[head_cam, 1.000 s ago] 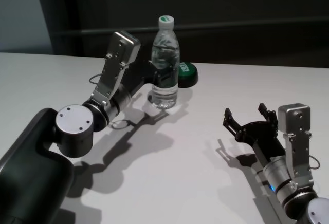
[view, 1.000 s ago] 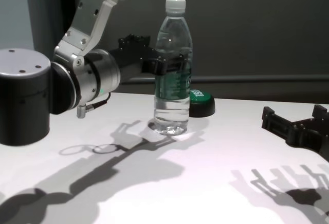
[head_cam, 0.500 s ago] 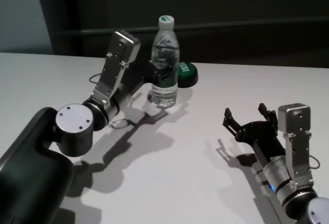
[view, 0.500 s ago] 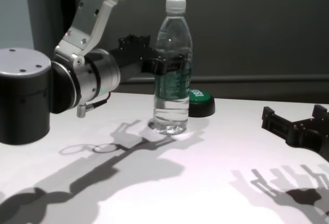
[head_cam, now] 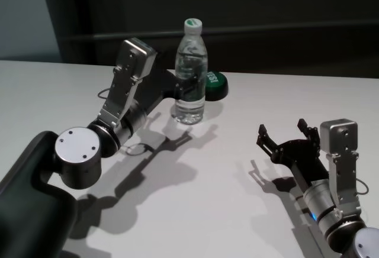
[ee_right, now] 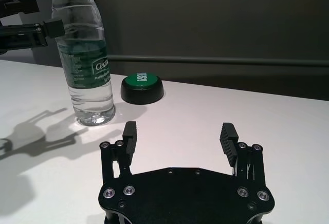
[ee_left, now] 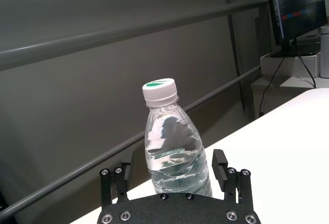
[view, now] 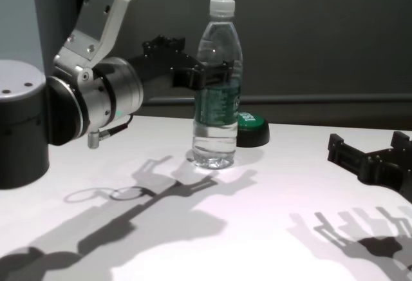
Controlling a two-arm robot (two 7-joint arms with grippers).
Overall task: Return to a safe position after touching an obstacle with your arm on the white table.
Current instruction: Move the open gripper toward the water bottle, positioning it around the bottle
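Step in hand looks like the touch-then-retreat part: left claw [view: 212,75] hangs at label height against the tall clear plastic water bottle with white screw cap and dark green label band [view: 217,87], fingers spread wide, holding nothing. In the left wrist view the bottle [ee_left: 174,147] sits right ahead of the claw [ee_left: 176,168], between the two fingertips; cannot tell if either pad actually touches the plastic.

Next move, as a judgement: pull the left claw straight back off the bottle, away from the label, without sweeping sideways, since a sideways nudge that high up could tip it. Then fold the arm toward the body.

Bottle stands upright on the plain smooth white worktop [head_cam: 225,169], long axis vertical, cap pointing up, base flat. A low green-topped black-based button [head_cam: 215,85] sits just beyond the bottle on the far side from the left claw, close to it, touching or not unclear.

Right claw [head_cam: 285,135] is parked well apart from the bottle, low over the worktop, fingers wide, empty.
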